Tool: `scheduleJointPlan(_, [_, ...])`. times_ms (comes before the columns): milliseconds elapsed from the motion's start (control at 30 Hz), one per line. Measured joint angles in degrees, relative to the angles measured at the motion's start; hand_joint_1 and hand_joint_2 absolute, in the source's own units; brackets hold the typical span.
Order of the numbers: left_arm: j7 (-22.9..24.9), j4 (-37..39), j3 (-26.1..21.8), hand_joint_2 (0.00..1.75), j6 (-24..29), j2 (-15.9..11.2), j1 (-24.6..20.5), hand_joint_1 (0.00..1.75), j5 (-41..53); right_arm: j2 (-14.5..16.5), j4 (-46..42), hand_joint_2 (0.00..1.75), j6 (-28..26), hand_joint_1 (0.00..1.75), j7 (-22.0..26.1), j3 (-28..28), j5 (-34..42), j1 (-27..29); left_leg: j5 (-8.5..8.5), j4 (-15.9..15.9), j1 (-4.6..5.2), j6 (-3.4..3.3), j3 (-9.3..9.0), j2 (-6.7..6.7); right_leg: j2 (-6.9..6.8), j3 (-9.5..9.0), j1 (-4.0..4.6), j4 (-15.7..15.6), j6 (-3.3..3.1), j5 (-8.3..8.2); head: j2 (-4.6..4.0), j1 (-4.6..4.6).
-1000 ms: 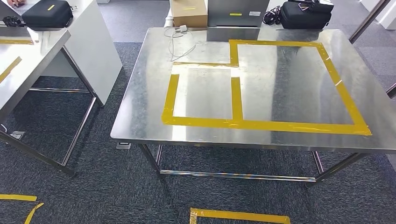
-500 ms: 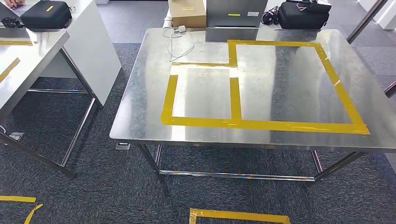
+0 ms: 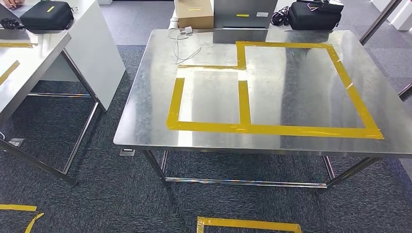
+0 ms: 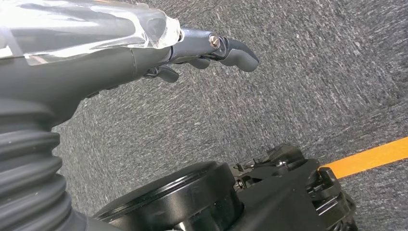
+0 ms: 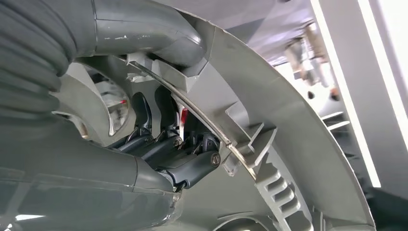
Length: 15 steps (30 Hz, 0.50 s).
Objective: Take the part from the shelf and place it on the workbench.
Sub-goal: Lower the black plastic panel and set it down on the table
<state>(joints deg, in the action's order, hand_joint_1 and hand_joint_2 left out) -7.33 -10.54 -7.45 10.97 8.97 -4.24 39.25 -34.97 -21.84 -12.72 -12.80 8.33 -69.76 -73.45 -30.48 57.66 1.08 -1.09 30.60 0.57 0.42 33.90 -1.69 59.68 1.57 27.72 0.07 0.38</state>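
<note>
Fingers [image 5: 166,144] of our right hand [image 5: 159,154] are hooked through the grey ribbed part [image 5: 288,144], thumb over its rim, so the part is held up at that hand, off the steel surface [image 3: 145,111]. Left hand [image 4: 192,53] hangs over the carpet with fingers [image 4: 238,53] open, holding nothing.

Risks, as we judge them:
- the part looks wide for a one-hand hold; a tilt while walking up could let it slip.
- we cannot tell how close it is to the surface edge, so it may knock there.
- a set-down outside the yellow tape outline [image 3: 272,129] is possible.
</note>
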Motion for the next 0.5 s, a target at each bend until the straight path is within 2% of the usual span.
scheduleJointPlan(267, [1.16, 0.00, -0.10, 1.75, -0.08, -0.12, -0.13, 0.00, 1.44, 13.53, 0.00, 1.75, 1.61, 1.75, 0.51, 3.69, -3.81, -1.75, 0.02, 0.00, -0.04, 0.02, -0.07, -0.19, 0.16, 0.02, 0.05, 0.02, -0.03, -0.02, 0.00, -0.02])
scheduleJointPlan(500, [2.28, -0.02, 0.25, 1.75, -1.62, -0.21, -1.14, 0.00, 3.45, 26.04, 0.26, 1.75, 2.99, 1.75, -2.45, 7.71, -8.13, -0.63, 0.05, -0.02, -0.13, 0.07, -0.06, -0.22, 0.22, 0.05, 0.14, 0.05, -0.05, -0.02, 0.00, -0.01])
